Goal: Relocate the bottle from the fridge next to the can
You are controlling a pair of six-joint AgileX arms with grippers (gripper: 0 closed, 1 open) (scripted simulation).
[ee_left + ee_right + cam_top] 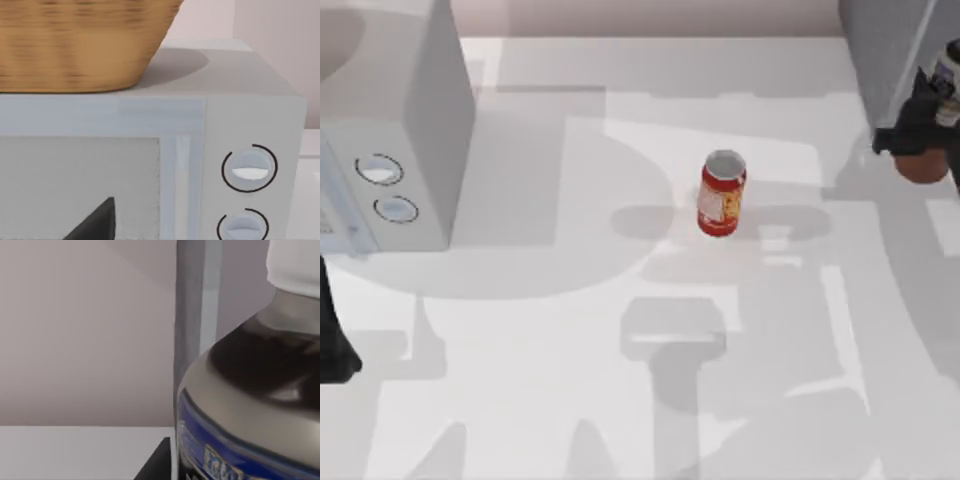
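Reddish-brown bottle (926,160) within right end effector (920,125), beside fridge (885,50).

The top view's right edge cuts off the bottle (938,120) and the fridge (890,50).

Red can (722,195) with yellow-white label and silver top at centre; bottle (250,405) with white cap, dark neck, blue label at right; tan woven basket (80,45) upper left on white appliance (210,120)
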